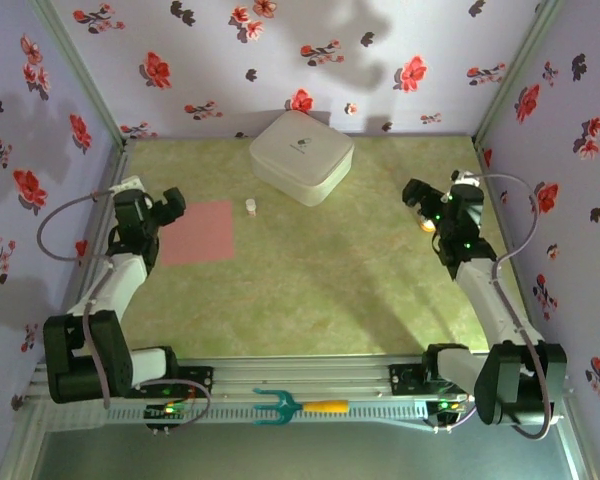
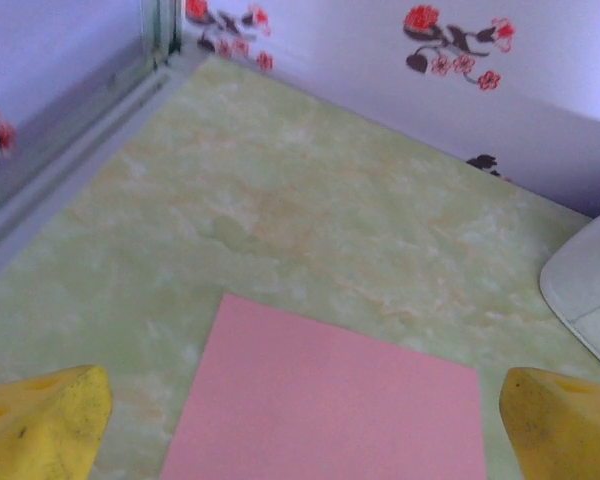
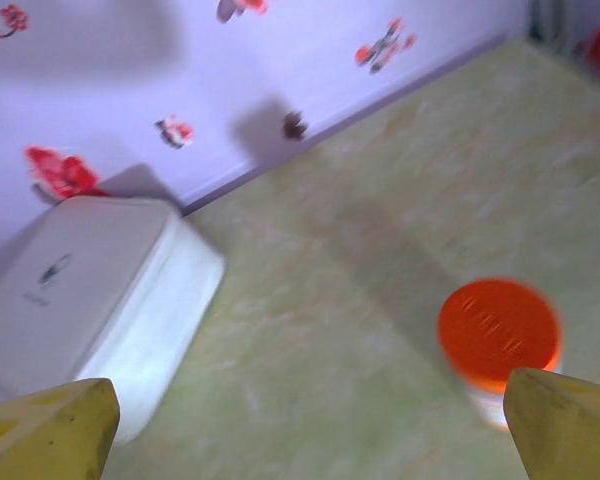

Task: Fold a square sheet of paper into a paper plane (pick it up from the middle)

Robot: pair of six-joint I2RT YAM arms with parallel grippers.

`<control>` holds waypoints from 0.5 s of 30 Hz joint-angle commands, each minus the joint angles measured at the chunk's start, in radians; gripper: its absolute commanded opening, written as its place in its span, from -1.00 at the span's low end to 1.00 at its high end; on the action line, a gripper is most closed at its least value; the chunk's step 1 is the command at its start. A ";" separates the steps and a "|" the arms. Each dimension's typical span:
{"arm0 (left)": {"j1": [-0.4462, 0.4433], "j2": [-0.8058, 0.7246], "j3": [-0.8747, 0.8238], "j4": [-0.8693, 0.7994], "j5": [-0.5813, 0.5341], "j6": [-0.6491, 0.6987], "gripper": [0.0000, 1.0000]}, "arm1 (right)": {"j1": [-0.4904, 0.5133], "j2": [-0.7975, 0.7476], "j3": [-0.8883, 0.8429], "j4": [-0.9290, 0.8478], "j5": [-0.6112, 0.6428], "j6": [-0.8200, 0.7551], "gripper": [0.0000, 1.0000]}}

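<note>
The square sheet of paper lies flat and unfolded on the green table, at the left. In the left wrist view the pink sheet spreads below and between the yellow fingertips. My left gripper hovers open over the sheet's far left corner, holding nothing. On the right side my right gripper is open too, with the orange-capped bottle in view between its fingertips. No paper plane is in view.
A white rounded box stands at the back centre. An orange-capped bottle stands just by the right gripper. A small white object sits right of the paper. A teal fork with an orange handle lies on the front rail.
</note>
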 commanded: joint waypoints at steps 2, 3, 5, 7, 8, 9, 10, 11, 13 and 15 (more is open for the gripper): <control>0.017 0.117 0.082 -0.151 0.292 -0.121 1.00 | 0.021 0.030 -0.082 0.036 -0.312 0.204 0.99; 0.011 0.156 0.113 -0.166 0.344 -0.127 1.00 | 0.040 0.047 -0.081 0.039 -0.325 0.216 0.99; -0.011 0.221 0.170 -0.206 0.389 -0.118 1.00 | 0.081 0.081 -0.066 0.016 -0.327 0.200 0.99; -0.035 0.281 0.217 -0.248 0.385 -0.113 1.00 | 0.118 0.111 -0.043 -0.043 -0.275 0.176 0.98; -0.046 0.309 0.237 -0.262 0.386 -0.113 1.00 | 0.134 0.126 -0.033 -0.063 -0.263 0.161 0.99; -0.055 0.333 0.248 -0.268 0.379 -0.117 0.99 | 0.145 0.143 -0.026 -0.073 -0.257 0.150 0.99; -0.062 0.361 0.261 -0.278 0.372 -0.124 1.00 | 0.150 0.154 -0.021 -0.084 -0.252 0.148 0.99; -0.069 0.392 0.279 -0.291 0.375 -0.127 0.99 | 0.154 0.165 -0.016 -0.090 -0.252 0.149 0.99; -0.092 0.450 0.320 -0.334 0.371 -0.123 0.99 | 0.161 0.179 -0.012 -0.088 -0.253 0.149 0.99; -0.117 0.492 0.349 -0.373 0.350 -0.118 0.99 | 0.166 0.193 -0.008 -0.094 -0.253 0.149 0.99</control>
